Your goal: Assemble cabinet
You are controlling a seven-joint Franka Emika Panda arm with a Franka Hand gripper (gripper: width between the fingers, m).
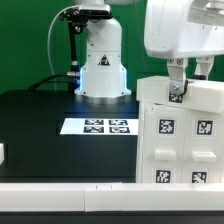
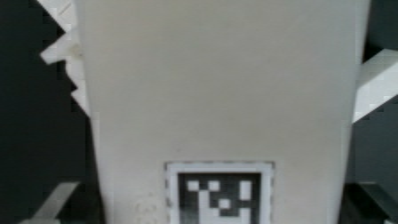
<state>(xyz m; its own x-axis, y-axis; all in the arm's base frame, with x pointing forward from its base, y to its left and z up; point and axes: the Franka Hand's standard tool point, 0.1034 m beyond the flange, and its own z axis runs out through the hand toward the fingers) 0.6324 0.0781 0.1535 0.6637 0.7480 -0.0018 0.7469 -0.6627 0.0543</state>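
Exterior view
Gripper: the gripper (image 1: pixel 178 88) hangs from the big white arm housing, its pale fingers at a white block on top of the cabinet (image 1: pixel 178 135).
Gripper state: the fingers straddle a white block on top of the cabinet, but whether they press on it or stand just clear I cannot tell.
Cabinet: it stands directly below the gripper on the black table (image 1: pixel 40 125), a white boxy body showing square black-and-white tags on the face toward the camera.
Marker board: the marker board (image 1: pixel 97 126) lies flat on the table, apart from the gripper, toward the exterior view's left.
Robot base: the white robot base (image 1: pixel 102 60) stands beyond the marker board, well apart from the gripper.
Small white piece: at the exterior view's left edge a small white piece (image 1: pixel 3 153) shows; what it is I cannot tell.

Wrist view
White block: the top of the white block fills the space straight ahead of the gripper, with one tag (image 2: pixel 222 190) on it.
Fingers: pale shapes at both sides of the block may be the fingers; too blurred to be sure.

Risks
Off-centre grip: if one finger meets the block first, the block would likely be pushed sideways or twisted on the cabinet.
Shallow hold: a grip on the block's top edge alone could slip on smooth plastic, and the block could swing or tip when lifted.
Loose panels: a squeeze might shift any panel not fully seated.
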